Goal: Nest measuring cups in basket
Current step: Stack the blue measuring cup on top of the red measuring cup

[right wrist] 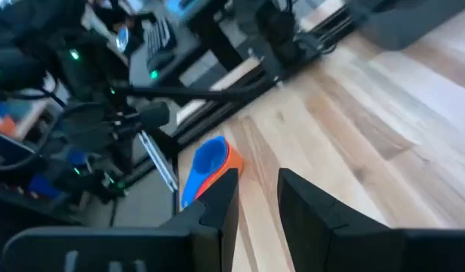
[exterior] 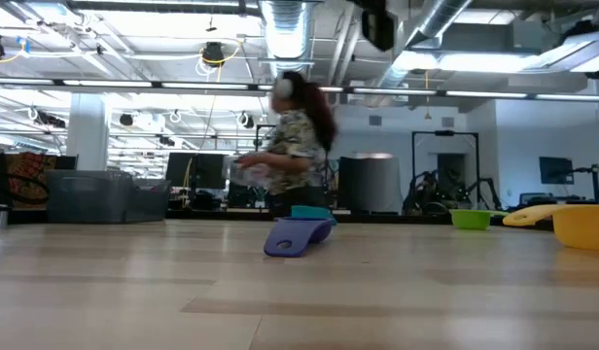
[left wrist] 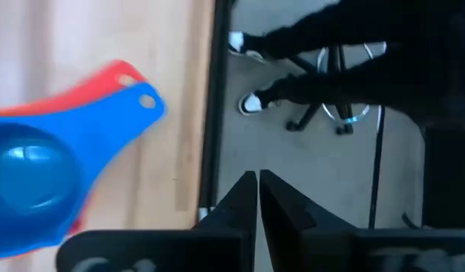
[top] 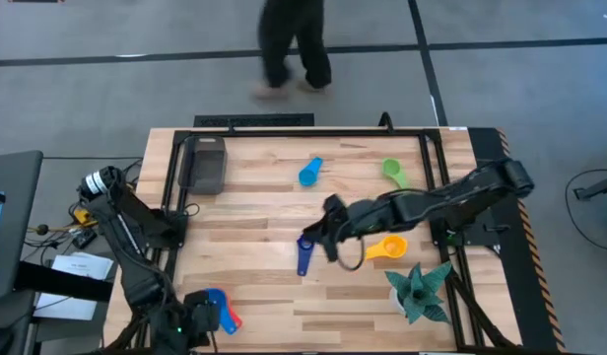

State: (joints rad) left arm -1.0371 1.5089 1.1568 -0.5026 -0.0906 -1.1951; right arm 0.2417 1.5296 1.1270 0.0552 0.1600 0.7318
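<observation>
High view shows the right gripper [top: 328,242] hanging over the middle of the counter [top: 274,197], fingers spread a little and holding nothing. A dark blue cup [top: 304,254] lies just beside it, toward the front edge, its handle pointing at that edge. The right arm is much nearer this cup. The left gripper [top: 197,320] sits at the front left corner, fingers pressed together, beside a blue cup [top: 218,304] stacked on a red one [top: 230,318]. The basket [top: 204,164] waits far back left.

Cups on pale wood table [top: 264,197]: light blue [top: 310,172], green [top: 393,171], yellow [top: 386,248], dark blue [top: 304,254], blue-over-red pair [top: 221,309]; basket [top: 205,164] dark grey; plant [top: 420,291] teal.
</observation>
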